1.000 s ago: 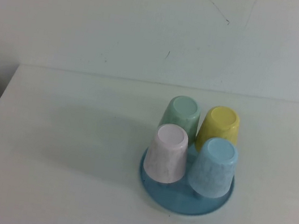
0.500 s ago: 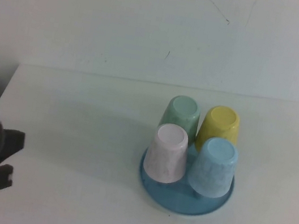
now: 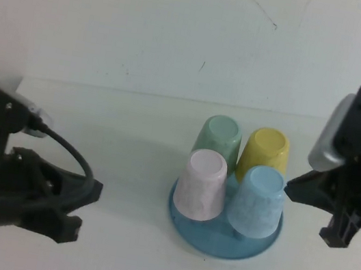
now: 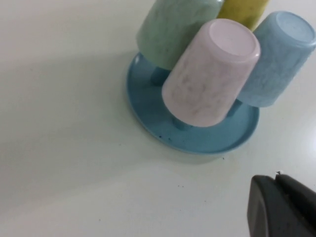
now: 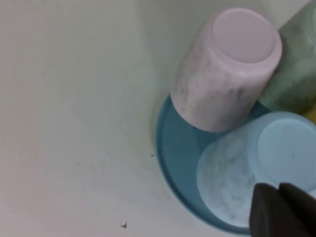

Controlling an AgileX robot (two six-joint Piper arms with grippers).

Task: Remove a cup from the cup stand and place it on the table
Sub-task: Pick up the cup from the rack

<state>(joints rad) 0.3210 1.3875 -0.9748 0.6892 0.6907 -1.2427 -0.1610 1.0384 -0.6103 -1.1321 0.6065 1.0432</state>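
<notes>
White table (image 3: 99,246) fills the lower part of the high view, plain w/ a few tiny dark specks; pale wall (image 3: 150,26) behind, lightly scuffed. Left gripper (image 3: 81,208) hangs high over the table's left side, well apart from the stand, fingers shut w/ nothing between. Right gripper (image 3: 314,206) hangs just right of the stand, near the blue cup; can't tell how its fingers stand. Round blue cup stand (image 3: 218,242) rests right of centre, carrying 4 upturned cups: light blue speckled cup (image 3: 256,203) front right, white-pink cup (image 3: 202,186) front left, pale green cup (image 3: 218,141) back left, yellow cup (image 3: 264,152) back right.
</notes>
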